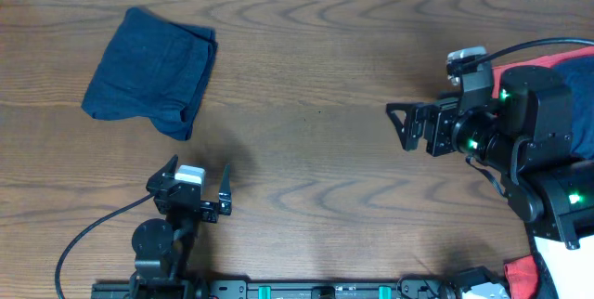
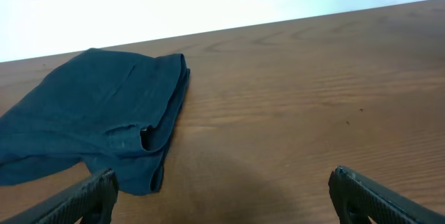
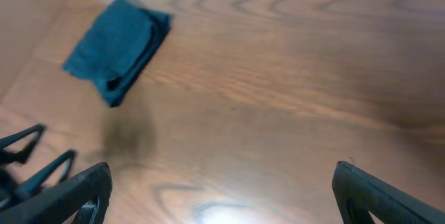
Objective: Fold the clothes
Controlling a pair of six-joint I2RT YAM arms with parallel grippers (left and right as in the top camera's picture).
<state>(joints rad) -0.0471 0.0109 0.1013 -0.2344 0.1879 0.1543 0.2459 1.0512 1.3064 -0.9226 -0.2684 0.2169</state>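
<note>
Folded navy shorts (image 1: 150, 73) lie upper left, just short of the counter's (image 1: 316, 178) far edge; left gripper (image 1: 199, 165) below them and right gripper (image 1: 399, 128) at mid-right both hang released, well apart.

Shorts: the shorts (image 1: 150, 73) lay folded on the table (image 1: 316, 48), in its far left part, near the far edge.
Left gripper: the left gripper (image 1: 199, 165) stood at the near left, in front of the shorts and slightly to their right, apart from them, fingers pointing towards the far edge.
Right gripper: the right gripper (image 1: 397, 127) was at mid-depth on the right, well apart from the shorts, fingers pointing left.
Cloth: a cloth (image 1: 568, 56) lay at the right edge, partly under the right arm.
Centre: bare tabletop lay between the two grippers.
</note>
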